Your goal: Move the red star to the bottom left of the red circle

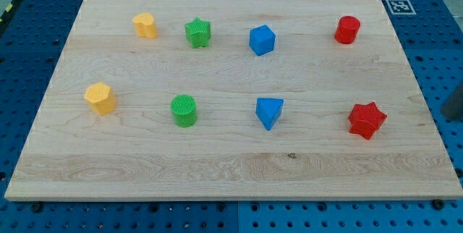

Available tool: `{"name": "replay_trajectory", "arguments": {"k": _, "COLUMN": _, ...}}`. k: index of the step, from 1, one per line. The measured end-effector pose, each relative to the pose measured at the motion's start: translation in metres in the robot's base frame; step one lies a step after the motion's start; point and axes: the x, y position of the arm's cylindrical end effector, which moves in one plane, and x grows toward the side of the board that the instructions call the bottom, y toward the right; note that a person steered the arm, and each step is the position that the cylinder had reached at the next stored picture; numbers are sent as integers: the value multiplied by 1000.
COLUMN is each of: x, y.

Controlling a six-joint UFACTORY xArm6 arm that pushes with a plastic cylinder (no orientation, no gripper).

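Though apart, red star (367, 120) below red circle (347, 30)

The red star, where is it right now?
The red star sits near the view's right edge of the wooden board, in the lower row, right of the blue triangle block and below the red circle.

A dark blurred shape (454, 104) juts in at the right edge of the frame, at mid height. It looks like part of my rod. My tip itself cannot be made out.
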Motion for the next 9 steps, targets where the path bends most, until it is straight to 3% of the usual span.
{"name": "replay_trajectory", "arguments": {"k": 1, "x": 50, "y": -34}}
{"name": "replay_trajectory", "arguments": {"k": 2, "x": 40, "y": -100}}
{"name": "replay_trajectory", "arguments": {"k": 4, "x": -95, "y": -178}}
{"name": "replay_trajectory", "arguments": {"k": 5, "x": -97, "y": -171}}
{"name": "replay_trajectory", "arguments": {"k": 7, "x": -50, "y": -105}}
{"name": "replay_trajectory", "arguments": {"k": 9, "x": -108, "y": -101}}
